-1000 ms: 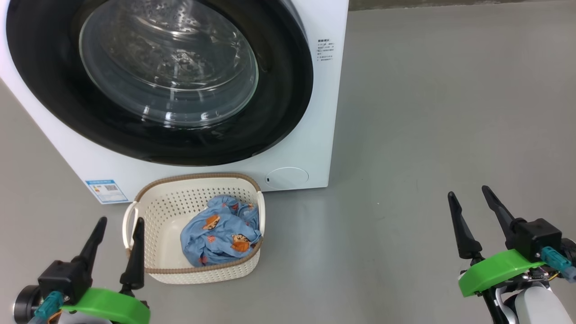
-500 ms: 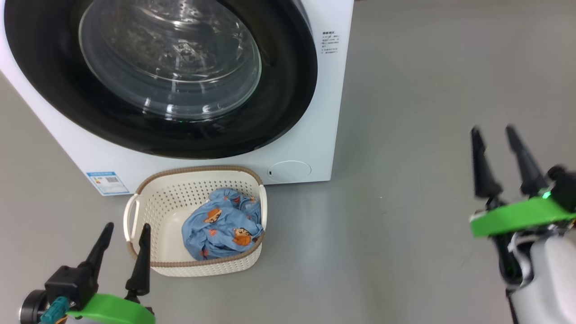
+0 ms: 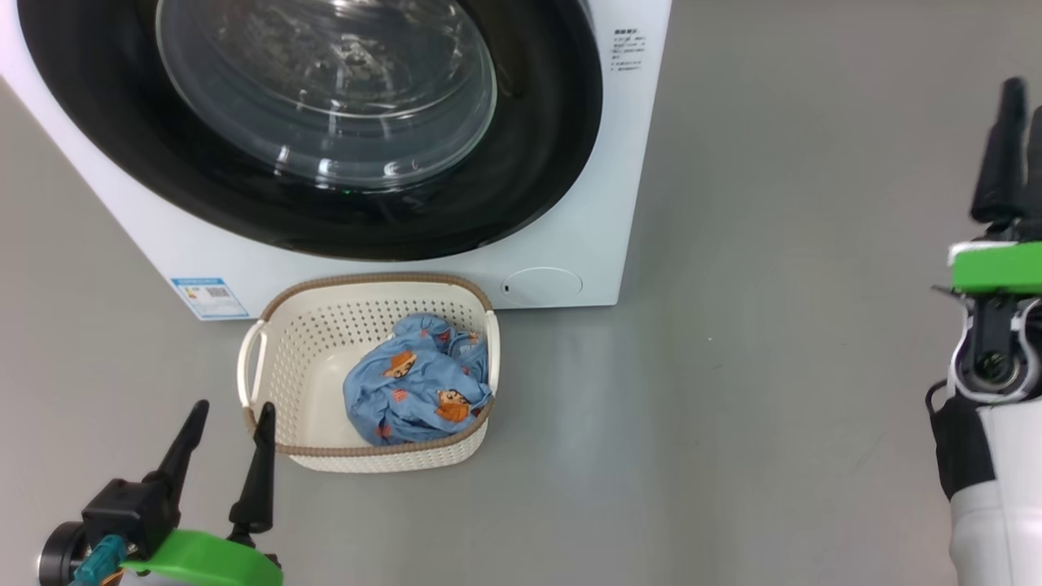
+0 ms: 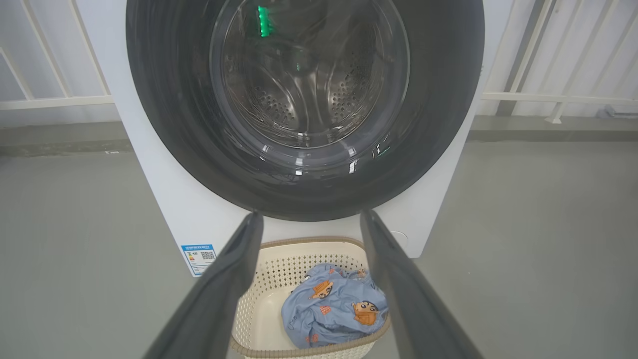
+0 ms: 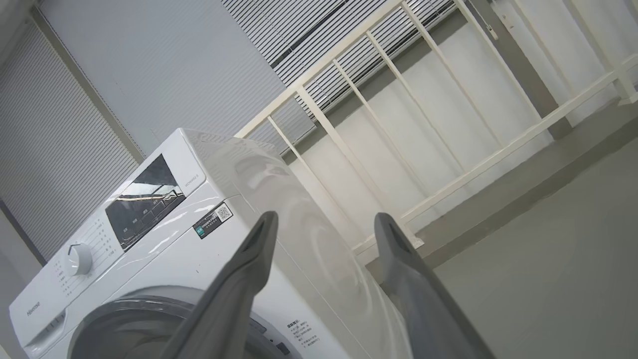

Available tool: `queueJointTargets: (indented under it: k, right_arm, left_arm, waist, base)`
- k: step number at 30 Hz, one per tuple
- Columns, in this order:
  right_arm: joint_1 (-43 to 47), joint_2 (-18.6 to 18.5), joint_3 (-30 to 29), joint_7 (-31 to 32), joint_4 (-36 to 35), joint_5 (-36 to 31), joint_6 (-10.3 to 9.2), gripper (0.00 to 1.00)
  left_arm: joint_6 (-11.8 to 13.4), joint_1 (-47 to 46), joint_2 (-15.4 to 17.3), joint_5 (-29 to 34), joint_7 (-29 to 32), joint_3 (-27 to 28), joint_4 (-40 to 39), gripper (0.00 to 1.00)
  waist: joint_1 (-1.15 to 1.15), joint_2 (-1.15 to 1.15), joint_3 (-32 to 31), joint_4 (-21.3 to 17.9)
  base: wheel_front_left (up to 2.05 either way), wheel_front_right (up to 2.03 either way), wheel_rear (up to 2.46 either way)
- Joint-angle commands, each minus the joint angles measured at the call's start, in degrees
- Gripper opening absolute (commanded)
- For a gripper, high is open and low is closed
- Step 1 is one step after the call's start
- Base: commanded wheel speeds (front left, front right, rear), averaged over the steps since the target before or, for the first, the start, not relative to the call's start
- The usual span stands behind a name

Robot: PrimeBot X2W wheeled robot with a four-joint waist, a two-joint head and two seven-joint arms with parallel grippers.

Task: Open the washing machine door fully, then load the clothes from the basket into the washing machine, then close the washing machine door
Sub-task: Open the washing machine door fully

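Right gripper (image 3: 1026, 96) risen, open; basket (image 3: 374, 281) w/ clothes (image 3: 415, 391) well apart, leftward

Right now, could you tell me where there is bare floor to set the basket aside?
Bare floor: right of the washer and basket, across to the right gripper. A narrower strip lies left of the basket. Crowded: basket close before the washer, left gripper by its near-left corner.

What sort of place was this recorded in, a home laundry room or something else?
Probably a bare test space or utility area, not a furnished home: the washing machine stands on a plain grey floor, with a white railing and slatted blinds behind it.
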Motion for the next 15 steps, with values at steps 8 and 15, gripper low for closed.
queueJointTargets:
  k: [8, 15]
  right_arm:
    - [-5.01, 2.1, -2.83, 4.24, 2.86, 11.62, 0.1, 0.0]
    - [-8.4, 2.62, -6.67, 9.57, 7.6, 16.96, 0.1, 0.0]
  left_arm:
    - [-0.09, -2.72, 1.02, -0.4, -0.38, 2.17, -1.65, 1.0]
    - [-0.09, -3.44, 0.64, -0.39, -0.38, 1.77, -1.75, 1.0]
  waist:
    - [0.0, 0.0, 1.74, 1.25]
    - [0.0, 0.0, 3.06, 2.18]
  base:
    - [0.0, 0.0, 0.0]
    - [0.0, 0.0, 0.0]
